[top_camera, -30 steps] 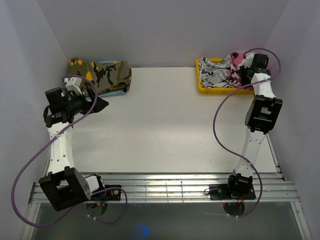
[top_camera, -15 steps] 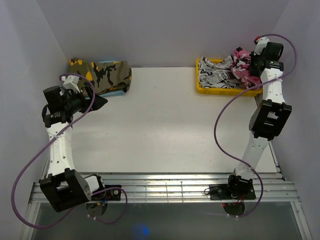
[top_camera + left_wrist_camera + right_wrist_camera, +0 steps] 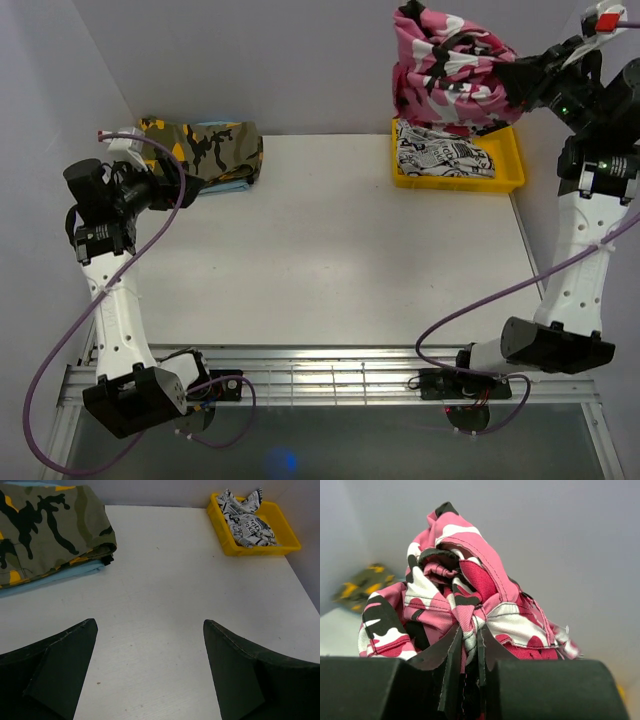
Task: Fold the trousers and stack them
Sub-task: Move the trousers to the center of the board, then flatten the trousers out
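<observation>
In the top view, the right gripper [image 3: 512, 82] is holding the trousers [image 3: 448, 70] as a bunched pink, white and black bundle in the air, above the yellow tray [image 3: 508, 172] at the far right corner of the surface [image 3: 340, 250]. A white printed garment [image 3: 440, 152] is lying in that tray. The left gripper [image 3: 180, 187] is hovering near the olive camouflage garment [image 3: 205, 145] at the far left, carrying nothing.

In the left wrist view, its jaws are standing wide apart over bare surface, with the olive garment up to the left and the tray far off to the right.

In the right wrist view, the jaws are clamping on a thick gather of trouser cloth, and folds are bulging out above them.

The cloth is looking soft, light and limp, so it is likely to sag and spill rather than keep any shape. For folding, it probably needs spreading on the open surface and taking by the waistband corners or leg hems, which the bundle is hiding.
</observation>
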### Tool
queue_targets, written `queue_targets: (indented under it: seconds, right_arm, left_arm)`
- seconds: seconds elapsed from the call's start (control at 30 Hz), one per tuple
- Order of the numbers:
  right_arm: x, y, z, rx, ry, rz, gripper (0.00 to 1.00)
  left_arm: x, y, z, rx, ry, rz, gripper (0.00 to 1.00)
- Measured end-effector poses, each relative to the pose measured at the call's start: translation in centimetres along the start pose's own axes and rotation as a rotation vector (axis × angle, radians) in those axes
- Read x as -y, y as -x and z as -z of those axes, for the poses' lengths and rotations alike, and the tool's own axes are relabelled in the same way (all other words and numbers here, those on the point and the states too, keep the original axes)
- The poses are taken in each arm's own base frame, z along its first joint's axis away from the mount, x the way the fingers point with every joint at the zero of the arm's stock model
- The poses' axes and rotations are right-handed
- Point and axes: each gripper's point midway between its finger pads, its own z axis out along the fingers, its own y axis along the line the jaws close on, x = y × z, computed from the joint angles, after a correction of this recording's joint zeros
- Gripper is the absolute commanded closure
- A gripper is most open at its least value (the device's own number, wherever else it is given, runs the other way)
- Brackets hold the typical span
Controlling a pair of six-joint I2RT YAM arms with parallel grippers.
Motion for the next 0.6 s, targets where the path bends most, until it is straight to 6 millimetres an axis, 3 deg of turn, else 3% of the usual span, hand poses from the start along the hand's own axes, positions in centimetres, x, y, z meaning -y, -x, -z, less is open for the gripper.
queue_targets:
  seconds: [0.07,0.13,0.17,0.2,0.23,0.27,0.33,0.4,0.47,0.5,0.57,0.6]
  right_arm:
    - [-3.2,-0.9,1.1,-0.009,0.089,-0.078,0.92]
    - [-5.6,-3.8,1.9,-0.045,0.153,-0.17,0.92]
    - [-6.8,-6.2,2.2,-0.085,0.181,-0.233,0.88]
    - [-7.9,-9.0,2.5,-0.139,0.208,-0.302,0.78]
    - [-9.5,-12.7,2.6,-0.212,0.245,-0.376,0.43]
    - [-10.4,-16.1,2.8,-0.293,0.258,-0.446,0.25]
    - [-11.7,-22.8,3.1,-0.448,0.261,-0.534,0.01]
    - [-12.2,-29.7,4.6,-0.624,0.215,-0.601,0.07]
    - [-11.1,-34.5,6.7,-0.761,0.133,-0.616,0.06]
    - [-9.7,-36.2,8.0,-0.818,0.076,-0.584,0.0]
    - [-8.2,-36.1,8.7,-0.846,0.067,-0.466,0.1]
    - [-8.0,-35.4,8.6,-0.849,0.1,-0.395,0.13]
  left_arm:
    - [0.6,0.1,0.4,0.001,-0.022,-0.037,0.02]
    - [1.3,-0.3,0.8,-0.015,-0.06,-0.073,0.02]
    - [1.7,-0.5,0.9,-0.025,-0.081,-0.099,0.02]
    - [1.9,-0.7,1.1,-0.035,-0.096,-0.115,0.02]
    - [2.2,-1.0,1.2,-0.053,-0.117,-0.132,0.02]
    - [2.4,-1.3,1.3,-0.069,-0.136,-0.15,0.02]
    - [2.4,-2.1,1.3,-0.106,-0.166,-0.192,0.02]
    - [2.0,-3.7,0.8,-0.169,-0.194,-0.216,0.02]
    - [1.5,-6.1,-0.1,-0.26,-0.229,-0.232,0.02]
    - [1.6,-8.5,-1.1,-0.348,-0.275,-0.23,0.02]
    - [3.0,-12.5,-2.4,-0.471,-0.367,-0.252,0.03]
    - [4.8,-14.9,-2.9,-0.531,-0.447,-0.28,0.03]
